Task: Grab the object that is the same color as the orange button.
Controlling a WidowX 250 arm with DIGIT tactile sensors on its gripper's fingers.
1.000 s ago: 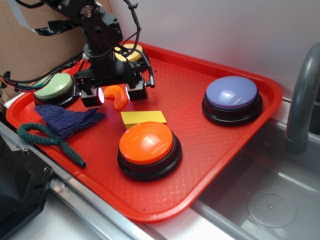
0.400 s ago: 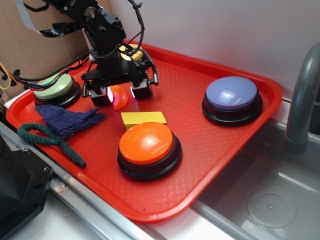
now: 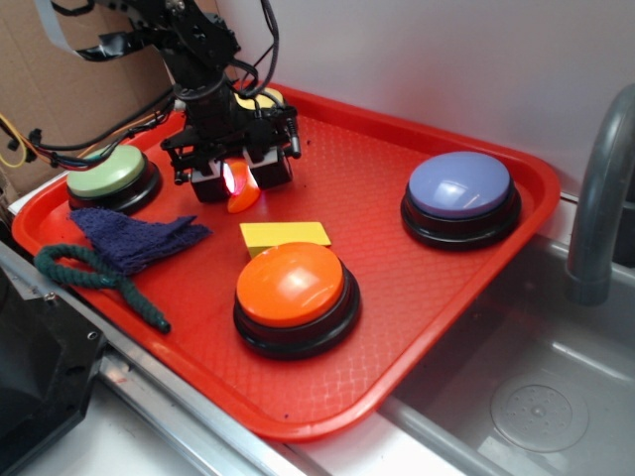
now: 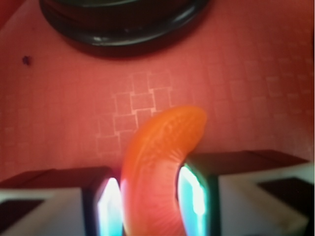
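Note:
The small glossy orange crescent piece sits between my gripper's two fingers at the back left of the red tray. In the wrist view the crescent fills the gap, and both lit pads press against its sides. The gripper is shut on it, just above the tray floor. The large orange button on its black base stands in the tray's front middle, apart from the gripper.
A yellow rectangular block lies just behind the orange button. A green button, a yellow button and a purple button stand on the tray. A blue cloth and green rope lie left. A sink and faucet are right.
The fingers have closed from wide apart onto the orange crescent. The gripper has shifted slightly right and toward the back of the tray with it.

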